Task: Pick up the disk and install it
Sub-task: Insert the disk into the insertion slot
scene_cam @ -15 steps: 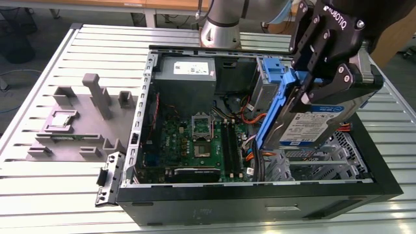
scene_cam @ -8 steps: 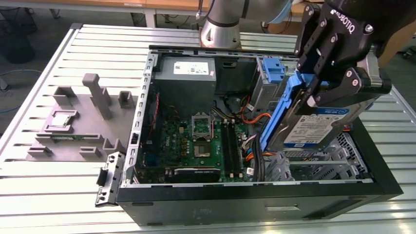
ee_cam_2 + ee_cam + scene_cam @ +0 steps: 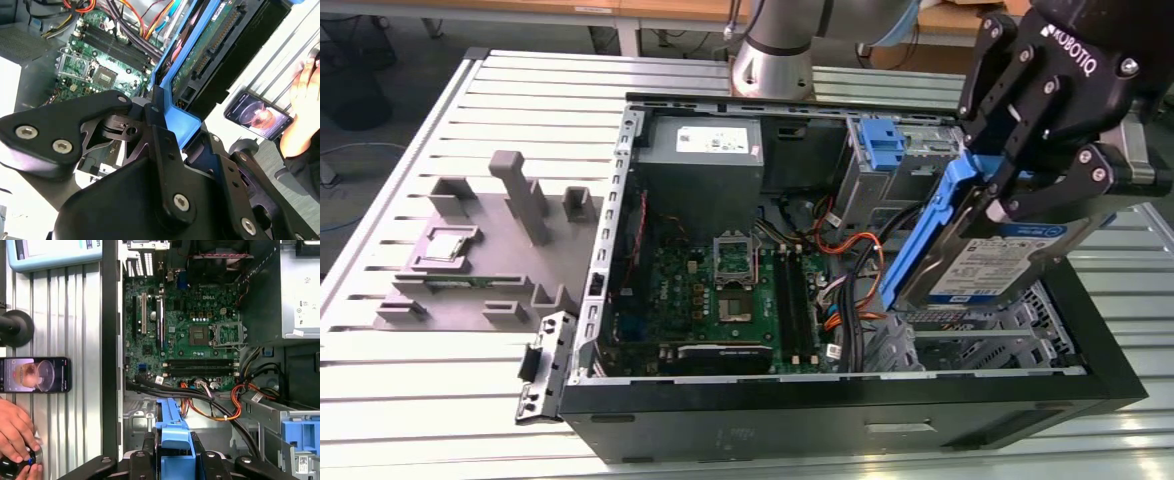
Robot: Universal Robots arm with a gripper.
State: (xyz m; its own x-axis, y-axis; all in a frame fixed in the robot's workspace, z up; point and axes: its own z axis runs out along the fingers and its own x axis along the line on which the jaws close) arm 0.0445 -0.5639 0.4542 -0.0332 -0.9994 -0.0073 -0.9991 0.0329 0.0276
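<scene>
At the exterior view's left, a grey fixture point(image 3: 480, 250) with upright posts lies on the slatted metal table point(image 3: 400, 380), just beside the open computer case point(image 3: 854, 420). Inside the case, the grey power supply point(image 3: 704, 150) sits in the far left corner, and the green motherboard point(image 3: 720, 290) covers the floor in front of it, with its processor socket uncovered. To the right of the board, orange and black cables point(image 3: 854, 245) run up toward the far side, where a tall blue latch piece point(image 3: 881, 145) stands. Further right, the gripper point(image 3: 1007, 195) comes down from the top right corner and its fingers are clenched on the blue bracket point(image 3: 927, 235) of the disk point(image 3: 987, 265). The disk is held in the air, strongly tilted, with its white-and-blue label turned toward the near right. It hangs over the metal drive cage point(image 3: 961, 340) in the near right part of the case; whether its lower edge touches the cage, I cannot tell. In the second wrist view the underside of the disk shows a green circuit board and a connector. In both wrist views a phone point(image 3: 35, 375) lies on the table outside the case wall, and a person's hand point(image 3: 15, 435) is near it.
</scene>
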